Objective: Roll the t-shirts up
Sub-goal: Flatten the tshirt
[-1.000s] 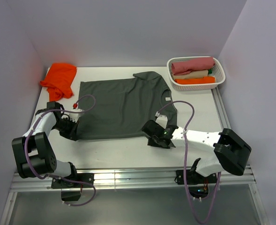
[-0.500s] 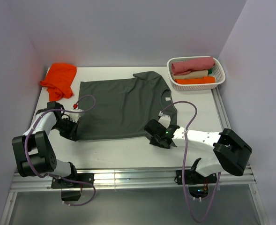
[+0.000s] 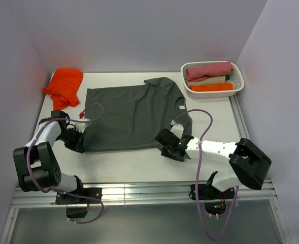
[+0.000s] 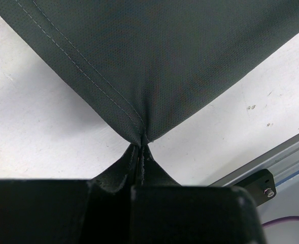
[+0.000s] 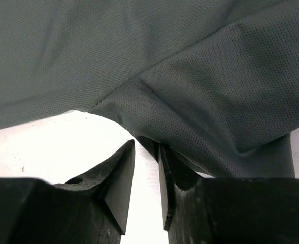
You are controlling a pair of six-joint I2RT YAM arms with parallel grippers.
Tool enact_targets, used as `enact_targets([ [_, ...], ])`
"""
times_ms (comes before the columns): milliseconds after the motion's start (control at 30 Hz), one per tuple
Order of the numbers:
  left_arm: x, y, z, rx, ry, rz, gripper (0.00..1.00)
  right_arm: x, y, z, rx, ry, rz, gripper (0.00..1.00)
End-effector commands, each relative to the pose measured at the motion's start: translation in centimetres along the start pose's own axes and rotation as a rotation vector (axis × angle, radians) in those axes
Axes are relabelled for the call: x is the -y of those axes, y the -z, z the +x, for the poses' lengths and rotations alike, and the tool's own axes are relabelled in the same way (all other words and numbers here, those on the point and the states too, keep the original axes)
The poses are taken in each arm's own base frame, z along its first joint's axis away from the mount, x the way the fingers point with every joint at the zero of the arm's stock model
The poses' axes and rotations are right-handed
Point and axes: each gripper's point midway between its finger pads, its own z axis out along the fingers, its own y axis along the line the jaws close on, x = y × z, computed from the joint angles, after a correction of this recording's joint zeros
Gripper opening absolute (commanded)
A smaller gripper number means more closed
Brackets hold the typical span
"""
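Two corners, one grip: my left gripper [image 4: 140,147] is pinched on the near-left corner of the dark charcoal-grey cloth t-shirt [image 3: 129,114], flat on the white table [image 3: 129,162]; my right gripper [image 5: 145,152] gapes slightly at its near edge — rolling now, I judge, would skew it.

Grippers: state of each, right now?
Left gripper: shut on a corner of the grey t-shirt.
Right gripper: slightly open, shirt edge at its tips.
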Motion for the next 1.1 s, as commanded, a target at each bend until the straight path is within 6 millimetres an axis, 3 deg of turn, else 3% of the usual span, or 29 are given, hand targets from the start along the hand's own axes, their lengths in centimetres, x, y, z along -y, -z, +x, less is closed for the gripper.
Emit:
enact_targets([
  [0, 0.0, 0.2, -0.3, 0.009, -0.019, 0.009, 0.00, -0.7, -0.2, -1.1, 0.036, -0.013, -0.010, 0.32],
  [67, 0.0, 0.3, -0.3, 0.011, -0.019, 0.007, 0.00, -0.6, -0.3, -0.9, 0.032, -0.009, -0.008, 0.29],
  [200, -0.1, 0.4, -0.4, 0.011, -0.019, 0.005, 0.00, -0.7, 0.0, -1.2, 0.040, -0.014, -0.015, 0.11],
  [500, -0.1, 0.3, -0.4, 0.011, -0.018, 0.007, 0.00, -0.8, 3.2, -1.7, 0.073, 0.021, -0.054, 0.02],
  [700, 0.0, 0.3, -0.6, 0.008, -0.018, 0.009, 0.00, -1.2, 4.0, -0.4, 0.054, 0.086, -0.073, 0.02],
  [833, 0.1, 0.3, -0.8, 0.008, -0.022, 0.008, 0.00, -2.1, 3.7, 1.0, 0.019, 0.144, -0.089, 0.07],
  [967, 0.2, 0.2, -0.8, 0.000, -0.028, 0.007, 0.00, -2.3, 3.4, 2.1, -0.001, 0.194, -0.055, 0.31],
  [1067, 0.3, 0.2, -0.6, -0.003, -0.032, 0.003, 0.00, -2.3, 3.6, 2.5, -0.003, 0.204, -0.042, 0.44],
])
